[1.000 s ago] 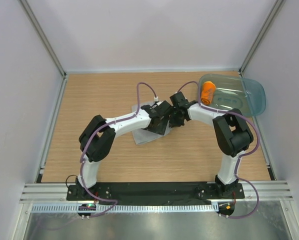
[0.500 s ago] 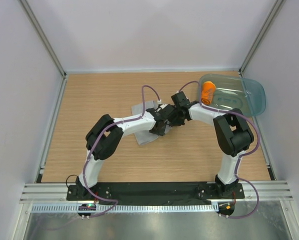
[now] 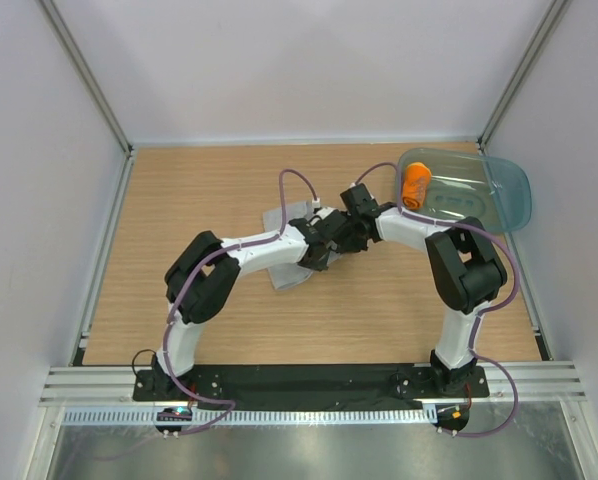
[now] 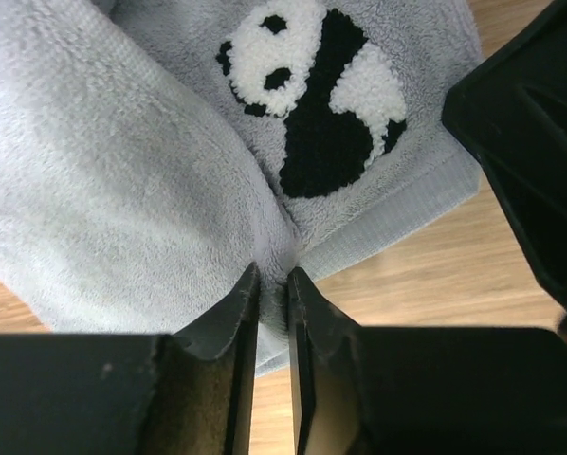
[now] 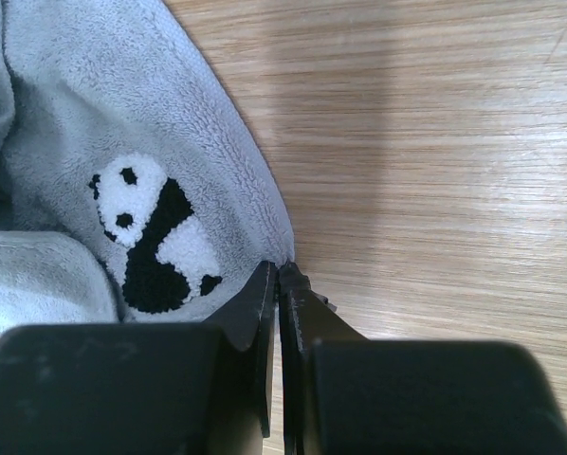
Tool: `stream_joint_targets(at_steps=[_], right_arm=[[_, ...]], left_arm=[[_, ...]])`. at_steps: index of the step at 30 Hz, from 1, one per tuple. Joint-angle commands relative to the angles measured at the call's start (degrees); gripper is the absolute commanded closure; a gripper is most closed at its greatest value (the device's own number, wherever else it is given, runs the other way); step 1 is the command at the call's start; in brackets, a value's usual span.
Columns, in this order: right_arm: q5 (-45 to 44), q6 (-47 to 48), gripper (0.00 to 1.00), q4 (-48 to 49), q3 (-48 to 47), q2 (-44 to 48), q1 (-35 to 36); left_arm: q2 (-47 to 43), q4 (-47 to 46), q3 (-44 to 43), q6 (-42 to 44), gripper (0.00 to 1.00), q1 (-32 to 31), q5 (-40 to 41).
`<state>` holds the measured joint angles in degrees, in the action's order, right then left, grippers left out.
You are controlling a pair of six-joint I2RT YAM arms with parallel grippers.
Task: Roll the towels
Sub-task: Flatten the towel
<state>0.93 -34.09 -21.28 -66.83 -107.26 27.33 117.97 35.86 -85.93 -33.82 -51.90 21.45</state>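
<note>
You're about halfway through, judging by how things lie: the orange towel (image 3: 415, 186) is already a short roll sitting inside the translucent blue-green tub (image 3: 499, 190) at the far right corner of the tabletop (image 3: 199, 190), while the grey towel (image 3: 287, 275) is not yet rolled and lies near the middle of the tabletop, under both wrists. Your left gripper (image 4: 272, 284) has its fingers drawn almost together on a raised fold of the grey towel, just beside the embroidered panda patch (image 4: 312, 95), so the cloth bunches up into a soft hump on one side. Your right gripper (image 5: 278, 275) is pressed together on the towel's corner, right at its hemmed edge, with bare wood beyond it. What's left looks like the whole roll of this second towel, and then probably placing it in the tub beside the orange one.
</note>
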Motion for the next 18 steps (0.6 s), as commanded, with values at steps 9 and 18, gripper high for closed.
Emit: stream_joint_targets(at_steps=[9,18], right_arm=[[-2.51,1.39,0.99,-3.68,2.14,-0.4,0.53],[-3.65,2.53,0.99,-4.3,2.67,-0.4,0.44]], left_arm=[[-6.44,2.29,0.59,0.6,0.89,0.4,-0.53],[-9.42,0.8,3.49,0.25,0.84,2.15,-3.17]])
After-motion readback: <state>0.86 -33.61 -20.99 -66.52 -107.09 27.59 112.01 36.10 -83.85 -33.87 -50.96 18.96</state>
